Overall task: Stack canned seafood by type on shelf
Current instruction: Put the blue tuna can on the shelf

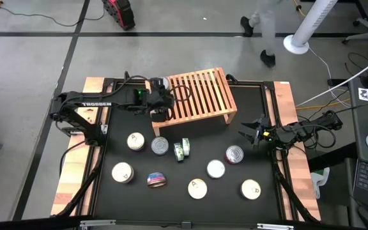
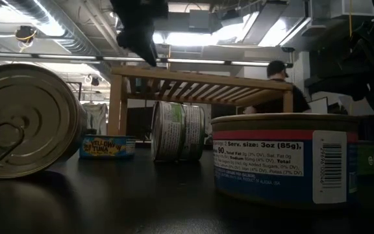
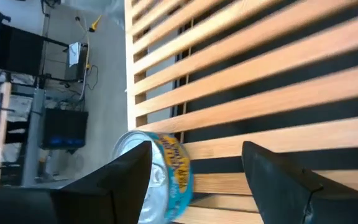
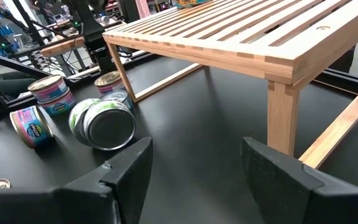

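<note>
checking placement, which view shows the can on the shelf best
Left wrist view: the can lies on the shelf slats beside the open left gripper. High view shows only its edge; right wrist view shows only a sliver, low view none.

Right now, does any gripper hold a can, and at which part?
Nothing is held. The left gripper stands open over the shelf, beside a can on its slats. The right gripper is open and empty.

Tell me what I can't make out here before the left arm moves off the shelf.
- Tin on the shelf: in the high view the left gripper covers most of this blue-labelled tin; the left wrist view cuts off its lid.
- Lid marks on the white tins: too small in the high view.
- Green-labelled tins: type unreadable, lying on edge in the low view.
- Right gripper: waiting open, holding nothing.
</note>
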### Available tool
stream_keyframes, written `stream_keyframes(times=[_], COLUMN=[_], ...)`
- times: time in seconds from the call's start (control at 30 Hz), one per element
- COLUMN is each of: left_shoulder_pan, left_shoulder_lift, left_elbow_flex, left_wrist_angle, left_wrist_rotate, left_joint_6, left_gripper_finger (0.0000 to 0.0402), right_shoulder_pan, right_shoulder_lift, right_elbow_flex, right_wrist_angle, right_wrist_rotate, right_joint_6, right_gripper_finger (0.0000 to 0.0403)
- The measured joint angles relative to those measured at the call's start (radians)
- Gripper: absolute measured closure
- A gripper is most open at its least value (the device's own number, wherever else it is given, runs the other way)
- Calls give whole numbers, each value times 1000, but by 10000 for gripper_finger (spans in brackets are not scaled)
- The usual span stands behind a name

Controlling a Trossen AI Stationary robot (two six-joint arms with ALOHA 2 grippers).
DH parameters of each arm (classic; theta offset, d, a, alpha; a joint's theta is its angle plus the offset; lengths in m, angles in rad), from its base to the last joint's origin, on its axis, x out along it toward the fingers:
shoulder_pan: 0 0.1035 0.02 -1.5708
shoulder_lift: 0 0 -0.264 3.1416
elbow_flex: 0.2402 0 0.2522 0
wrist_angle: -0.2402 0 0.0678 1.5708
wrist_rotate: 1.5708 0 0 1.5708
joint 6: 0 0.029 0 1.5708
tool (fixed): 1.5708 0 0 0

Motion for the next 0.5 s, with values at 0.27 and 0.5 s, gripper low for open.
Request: stream_keyframes(times=[0.27, 0.5], left_shoulder_pan=[-141, -282], left_shoulder_lift=[-34, -35], left_elbow_flex=[0, 0], left_wrist_angle=[-4, -2], left_wrist_rotate=[1, 34], left_joint_6=[-369, -654], left_gripper_finger=[155, 155], right_shoulder_pan=[0, 0], right_shoulder_lift=[0, 0], right_elbow_flex=[0, 0], right_wrist_angle=[-2, 2], right_wrist_rotate=[0, -1], right_joint_6=[0, 0], right_gripper_finger=[160, 160])
